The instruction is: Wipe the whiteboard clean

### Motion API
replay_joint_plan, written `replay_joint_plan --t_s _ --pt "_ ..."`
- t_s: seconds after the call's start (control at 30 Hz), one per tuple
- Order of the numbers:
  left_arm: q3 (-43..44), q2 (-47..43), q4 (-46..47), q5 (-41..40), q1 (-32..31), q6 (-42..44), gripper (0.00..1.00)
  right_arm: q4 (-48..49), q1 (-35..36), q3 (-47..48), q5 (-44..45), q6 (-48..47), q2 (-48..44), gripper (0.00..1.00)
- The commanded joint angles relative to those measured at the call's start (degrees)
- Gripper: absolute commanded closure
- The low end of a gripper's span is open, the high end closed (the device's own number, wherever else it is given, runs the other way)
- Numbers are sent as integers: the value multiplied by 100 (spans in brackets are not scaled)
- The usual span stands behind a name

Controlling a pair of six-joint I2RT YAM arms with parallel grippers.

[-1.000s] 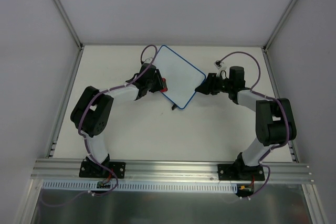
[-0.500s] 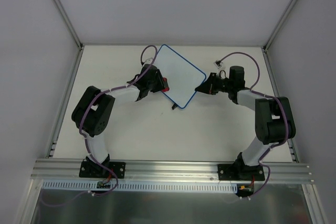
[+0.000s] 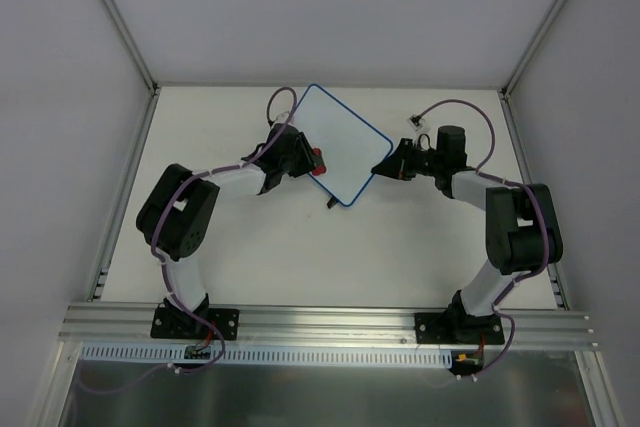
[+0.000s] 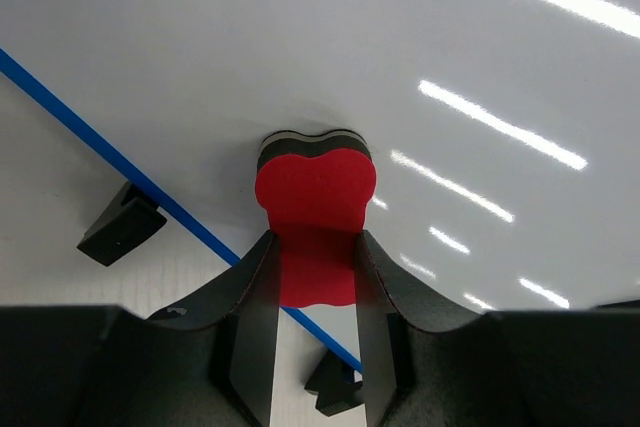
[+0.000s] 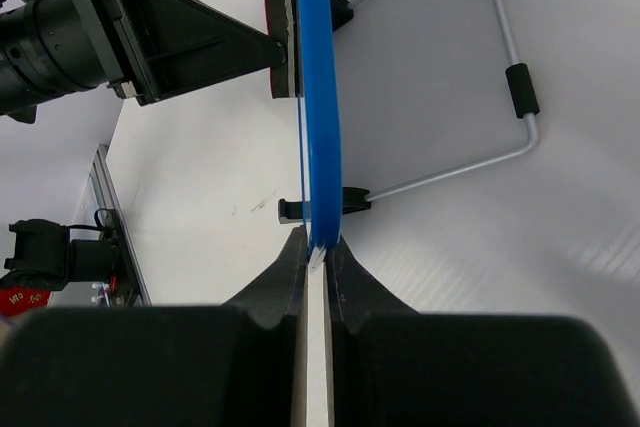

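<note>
The whiteboard (image 3: 342,150) stands tilted at the table's middle back, white with a thin blue frame; no writing shows on its face. My left gripper (image 3: 305,163) is shut on the red eraser (image 4: 315,209), whose dark pad presses on the board face (image 4: 420,57) near the blue lower edge (image 4: 120,162). My right gripper (image 3: 383,169) is shut on the board's right edge; in the right wrist view the blue frame (image 5: 318,107) runs edge-on between my fingertips (image 5: 318,247).
A black foot (image 4: 122,224) of the board rests on the table. The board's wire stand (image 5: 505,67) shows behind it. Grey enclosure walls (image 3: 60,97) surround the table; an aluminium rail (image 3: 330,322) runs along the near edge.
My left gripper with the eraser has slid slightly right at the board's left edge. The right arm and the board have stayed still.
</note>
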Motion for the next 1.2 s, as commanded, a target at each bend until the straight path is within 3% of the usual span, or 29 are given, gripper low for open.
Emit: replay_joint_plan --t_s 0.0,0.27,0.6,0.83,1.1,1.17 --pt "-206 84 -67 69 220 -34 100 195 113 7 80 -470 112 100" --pt "-74 136 -155 279 458 -77 100 187 113 -1 62 -470 112 100" --pt "286 435 -155 289 -403 -95 100 195 113 8 36 -479 147 100" --pt "40 -504 -637 -501 -500 423 100 187 113 -45 44 -496 103 100" --pt "-144 -1436 -1350 -1266 -474 1424 100 187 113 -54 97 -479 51 85" --pt "-285 -1559 -1412 -1337 -474 1548 100 178 113 -63 115 -470 33 75"
